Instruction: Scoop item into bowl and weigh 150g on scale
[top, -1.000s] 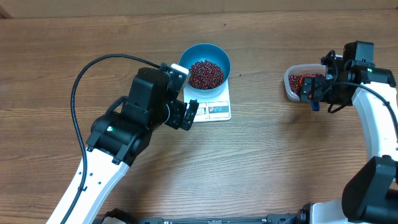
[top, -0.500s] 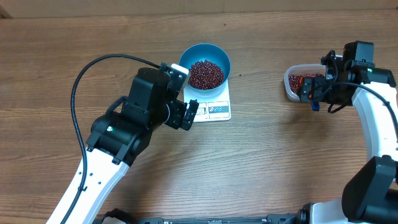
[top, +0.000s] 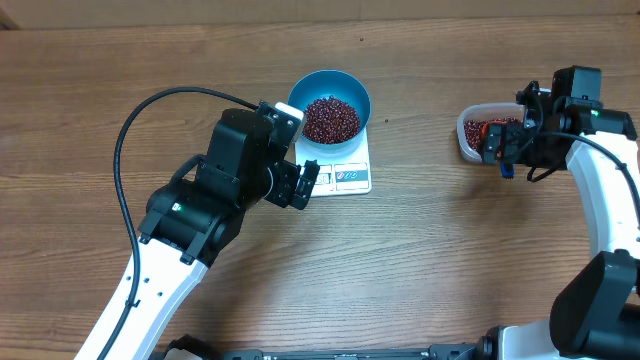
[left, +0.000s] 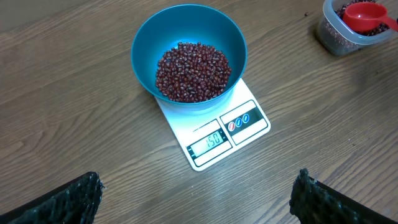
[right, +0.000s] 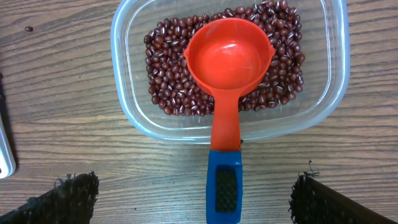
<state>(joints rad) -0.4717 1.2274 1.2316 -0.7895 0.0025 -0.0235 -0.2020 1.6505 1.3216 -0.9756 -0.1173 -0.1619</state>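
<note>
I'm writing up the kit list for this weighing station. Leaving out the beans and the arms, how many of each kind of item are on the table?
blue bowl: 1
clear plastic tub: 1
white kitchen scale: 1
red scoop: 1
Total: 4

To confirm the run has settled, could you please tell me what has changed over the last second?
Nothing visibly changed. Both arms keep their poses, with the left tool and right tool open. The blue bowl of beans sits on the scale, and the red scoop lies in the clear tub.
</note>
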